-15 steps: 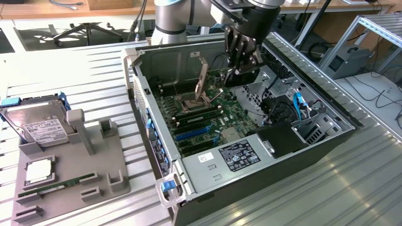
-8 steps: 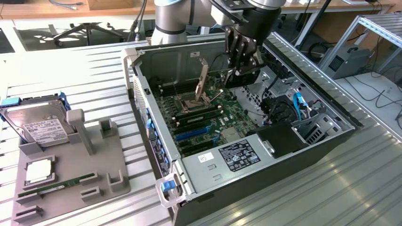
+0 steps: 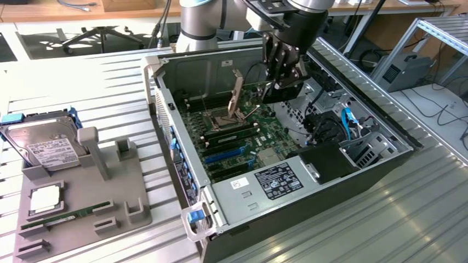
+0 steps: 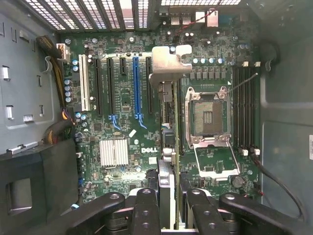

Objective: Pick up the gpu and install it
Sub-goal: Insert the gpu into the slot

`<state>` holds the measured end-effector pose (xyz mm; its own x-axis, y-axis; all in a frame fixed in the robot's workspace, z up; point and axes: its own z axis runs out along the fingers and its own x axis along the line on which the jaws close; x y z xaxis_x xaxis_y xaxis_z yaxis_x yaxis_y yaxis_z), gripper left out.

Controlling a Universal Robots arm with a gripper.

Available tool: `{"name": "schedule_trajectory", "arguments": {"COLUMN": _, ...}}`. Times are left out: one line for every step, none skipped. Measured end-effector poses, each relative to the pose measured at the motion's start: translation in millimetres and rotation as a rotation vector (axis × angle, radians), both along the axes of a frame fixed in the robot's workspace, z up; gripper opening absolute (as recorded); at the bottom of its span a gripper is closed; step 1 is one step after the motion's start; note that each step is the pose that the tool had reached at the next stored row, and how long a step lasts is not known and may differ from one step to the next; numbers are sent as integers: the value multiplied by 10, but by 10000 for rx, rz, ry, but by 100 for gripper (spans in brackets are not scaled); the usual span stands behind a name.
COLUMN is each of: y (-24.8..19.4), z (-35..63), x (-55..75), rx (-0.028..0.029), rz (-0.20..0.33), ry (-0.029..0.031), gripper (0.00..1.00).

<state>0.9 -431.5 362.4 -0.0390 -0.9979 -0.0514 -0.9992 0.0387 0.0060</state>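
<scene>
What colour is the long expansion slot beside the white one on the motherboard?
Black; the expansion slot shows best in the wrist view, between the white slot and another black one.

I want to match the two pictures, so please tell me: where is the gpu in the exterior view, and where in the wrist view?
Exterior view: the gpu hangs in the gripper inside the open case, to the exterior view's right of the CPU socket.
Wrist view: the gpu is seen edge-on between the gripper's fingers, silver bracket at its far end.
Shared landmark: the CPU socket, beside the gpu.

Ribbed metal tabletop, office chair and wooden desk behind, aluminium frame alongside.
</scene>
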Motion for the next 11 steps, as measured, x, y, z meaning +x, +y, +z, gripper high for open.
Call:
{"name": "schedule_trajectory", "arguments": {"y": -3, "z": -1, "x": 0, "rx": 0, "rz": 0, "ry": 0, "gripper": 27}}
{"name": "schedule_trajectory", "arguments": {"y": -6, "z": -2, "x": 0, "rx": 0, "rz": 0, "ry": 0, "gripper": 27}}
{"name": "schedule_trajectory", "arguments": {"y": -9, "z": -3, "x": -1, "rx": 0, "rz": 0, "ry": 0, "gripper": 27}}
{"name": "schedule_trajectory", "arguments": {"y": -12, "z": -3, "x": -1, "rx": 0, "rz": 0, "ry": 0, "gripper": 27}}
{"name": "schedule_trajectory", "arguments": {"y": -15, "z": -4, "x": -1, "rx": 0, "rz": 1, "ry": 0, "gripper": 27}}
{"name": "schedule_trajectory", "arguments": {"y": -17, "z": -5, "x": -1, "rx": 1, "rz": 0, "ry": 0, "gripper": 27}}
{"name": "schedule_trajectory", "arguments": {"y": -21, "z": -7, "x": -1, "rx": 1, "rz": 0, "ry": 0, "gripper": 27}}
{"name": "schedule_trajectory", "arguments": {"y": -24, "z": -7, "x": -2, "rx": 1, "rz": 0, "ry": 0, "gripper": 27}}
{"name": "schedule_trajectory", "arguments": {"y": -27, "z": -8, "x": -2, "rx": 0, "rz": 0, "ry": 0, "gripper": 27}}
{"name": "schedule_trajectory", "arguments": {"y": -29, "z": -9, "x": -2, "rx": 0, "rz": 0, "ry": -1, "gripper": 27}}
{"name": "schedule_trajectory", "arguments": {"y": -31, "z": -10, "x": -2, "rx": 1, "rz": 0, "ry": 0, "gripper": 27}}
